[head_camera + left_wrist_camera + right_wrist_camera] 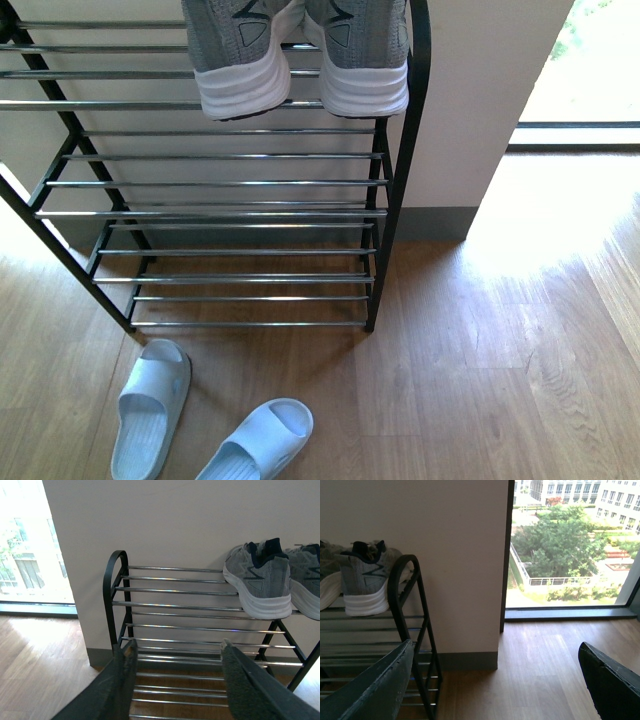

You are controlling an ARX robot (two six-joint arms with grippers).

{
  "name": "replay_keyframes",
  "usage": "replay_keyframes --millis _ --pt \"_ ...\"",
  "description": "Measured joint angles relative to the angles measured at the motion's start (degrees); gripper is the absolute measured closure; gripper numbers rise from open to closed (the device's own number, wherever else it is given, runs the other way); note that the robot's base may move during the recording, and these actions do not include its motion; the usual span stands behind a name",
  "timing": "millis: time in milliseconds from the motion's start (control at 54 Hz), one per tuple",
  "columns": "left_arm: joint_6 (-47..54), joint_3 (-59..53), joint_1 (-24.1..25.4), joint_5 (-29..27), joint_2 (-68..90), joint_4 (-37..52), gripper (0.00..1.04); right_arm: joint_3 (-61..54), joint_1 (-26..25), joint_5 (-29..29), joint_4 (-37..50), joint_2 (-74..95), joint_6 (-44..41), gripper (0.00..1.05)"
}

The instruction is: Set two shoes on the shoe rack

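**Setting.** Wood-plank floor (480, 360). White wall (480, 90) with a grey skirting (435, 222) along its foot. At far right a floor-level window (590, 70), bright, with sunlight spilling onto the boards.

**Item 1: shoe rack (220, 183).** Black metal frame, tiers of thin chrome rods. It stands against the wall in the left and centre of the front view. Its right end post rises to a rounded loop.

**Item 2: left sneaker (240, 60).** Grey knit, white sole, navy collar. It sits on the topmost tier in view, toward the rack's right end, toe to the wall, heel jutting just past the front rod.

**Item 3: right sneaker (360, 55).** Same make and same tier, just beside the first and close to the right end post, heel likewise overhanging.

**Item 4: left slide (150, 405).** Pale blue plastic, on the floor just in front of the bottom tier's left part, toe toward the rack.

**Item 5: right slide (260, 445).** Matching, on the floor nearer the robot and apart from its mate, toe angled toward the right.

**Item 6: left claw (178, 646).** Released, its dark padded fingers (120, 680) spread with nothing between them. It faces the rack's lower tiers.

**Item 7: right claw (495, 647).** Released, fingers spread wide and gripping nothing. It is off the rack's right end, facing the wall corner and window.
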Motion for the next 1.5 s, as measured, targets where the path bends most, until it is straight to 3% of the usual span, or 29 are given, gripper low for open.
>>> replay_keyframes --millis 241,1501 --pt "0.1 0.0 0.0 0.0 0.0 0.0 0.08 0.0 0.0 0.0 0.0 0.0 0.0 0.09" --pt "0.0 0.0 0.0 -0.1 0.0 0.0 0.09 0.0 0.0 -0.2 -0.1 0.0 0.0 0.09"
